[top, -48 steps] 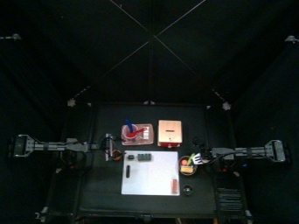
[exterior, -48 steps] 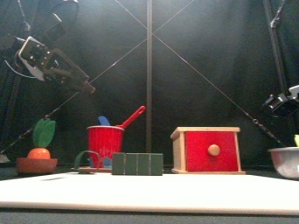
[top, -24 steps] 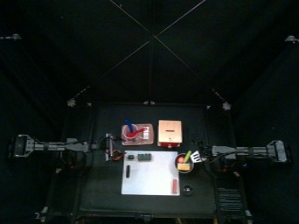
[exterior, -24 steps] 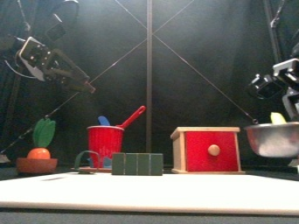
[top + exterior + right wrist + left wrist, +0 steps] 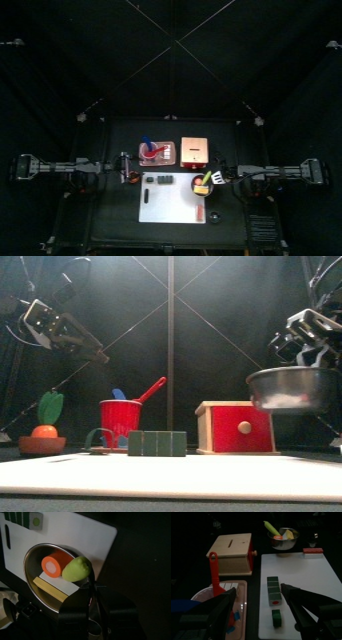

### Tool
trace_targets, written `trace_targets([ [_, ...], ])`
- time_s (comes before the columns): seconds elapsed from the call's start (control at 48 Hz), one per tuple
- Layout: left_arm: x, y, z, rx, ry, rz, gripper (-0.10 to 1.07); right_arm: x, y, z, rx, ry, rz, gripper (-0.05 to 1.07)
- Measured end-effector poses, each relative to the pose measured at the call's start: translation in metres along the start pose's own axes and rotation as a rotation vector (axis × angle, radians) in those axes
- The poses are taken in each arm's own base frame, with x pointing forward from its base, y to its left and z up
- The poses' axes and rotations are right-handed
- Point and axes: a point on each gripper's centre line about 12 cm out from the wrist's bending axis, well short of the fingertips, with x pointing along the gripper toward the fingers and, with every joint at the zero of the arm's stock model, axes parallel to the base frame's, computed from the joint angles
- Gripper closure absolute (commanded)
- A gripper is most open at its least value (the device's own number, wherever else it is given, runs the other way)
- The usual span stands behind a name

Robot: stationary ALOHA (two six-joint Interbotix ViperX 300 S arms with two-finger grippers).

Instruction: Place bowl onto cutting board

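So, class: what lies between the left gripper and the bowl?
In the left wrist view: the white cutting board and a row of green blocks along its edge, before the bowl.

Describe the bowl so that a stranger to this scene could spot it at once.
Start at the large flat white cutting board at the table's front. At its right edge the right arm's claw holds a small round metal bowl in the air. Unlike the red plastic cup or red-fronted wooden box, it holds orange, green and yellow pieces.
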Motion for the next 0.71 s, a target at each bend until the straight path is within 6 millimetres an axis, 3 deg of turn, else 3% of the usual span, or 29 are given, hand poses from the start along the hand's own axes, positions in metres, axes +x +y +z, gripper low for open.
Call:
trace_targets([
  [0.417,0.000,0.001,-0.001,-0.002,0.010,0.003,-0.05,0.054,0.051,-0.013,-0.067,0.082,-0.029,0.53],
  [0.708,0.000,0.000,-0.003,-0.004,0.016,0.003,-0.05,0.079,0.079,-0.011,-0.051,0.105,-0.035,0.53],
])
